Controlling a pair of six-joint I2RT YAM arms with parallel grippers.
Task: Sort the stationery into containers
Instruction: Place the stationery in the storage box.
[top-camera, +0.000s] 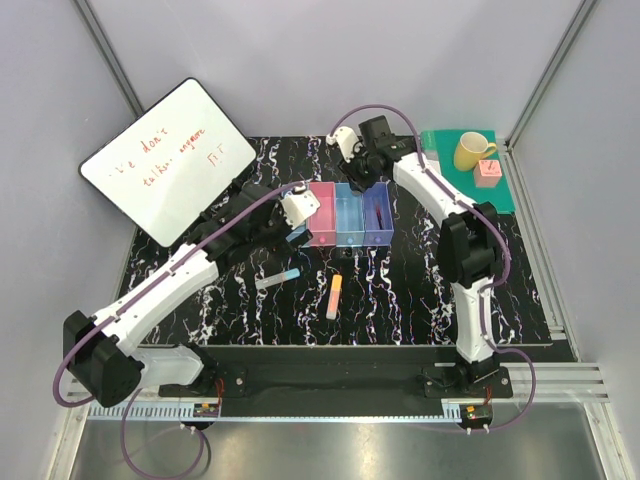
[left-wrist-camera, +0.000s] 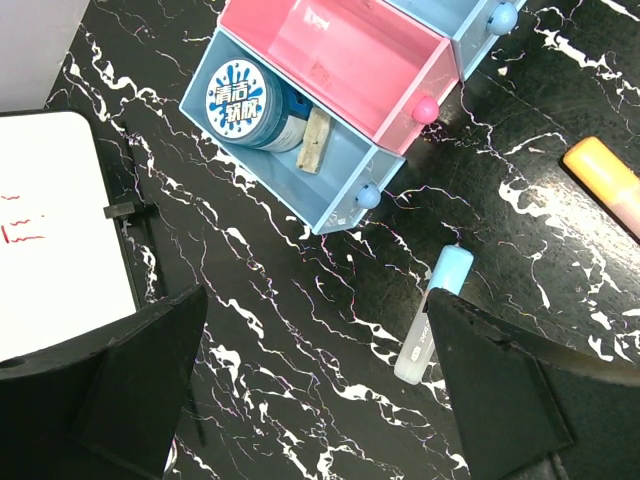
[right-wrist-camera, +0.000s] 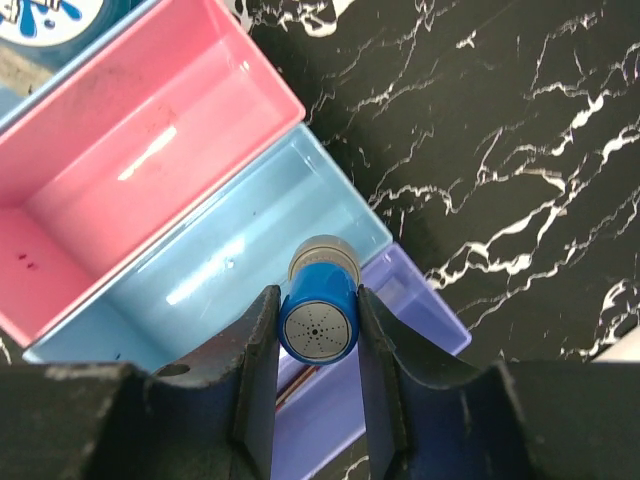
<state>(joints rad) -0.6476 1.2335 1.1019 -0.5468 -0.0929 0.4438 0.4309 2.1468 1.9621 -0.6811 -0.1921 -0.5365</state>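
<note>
Right pincer (right-wrist-camera: 317, 300) clamped on a blue cylinder (right-wrist-camera: 318, 330), end-on to the wrist cam, hanging over the containers (top-camera: 350, 215) right at the wall between the second light blue bin (right-wrist-camera: 230, 270) and the purple bin (right-wrist-camera: 410, 320). Looks lined up for a drop, can't tell into which. Purple bin already has thin pens (top-camera: 381, 213) in it

Left pincer (left-wrist-camera: 315, 298) fingers wide apart, nothing held, hovering over the desk (left-wrist-camera: 300, 330) near the grey marker (left-wrist-camera: 432, 318), which lies just off the first light blue bin (left-wrist-camera: 335, 205); probably staged for that pick. That bin holds a round blue tub (left-wrist-camera: 240, 100) and a small eraser (left-wrist-camera: 315, 140). Pink bin (left-wrist-camera: 340, 50) looks empty

Orange-yellow bar (top-camera: 335, 297) loose on the desk, apart from the bins. Whiteboard (top-camera: 165, 160) far left, yellow mug (top-camera: 472, 150) on green book (top-camera: 503, 195) far right, neither in the path. Only worry: both arms crowd the same bin row
</note>
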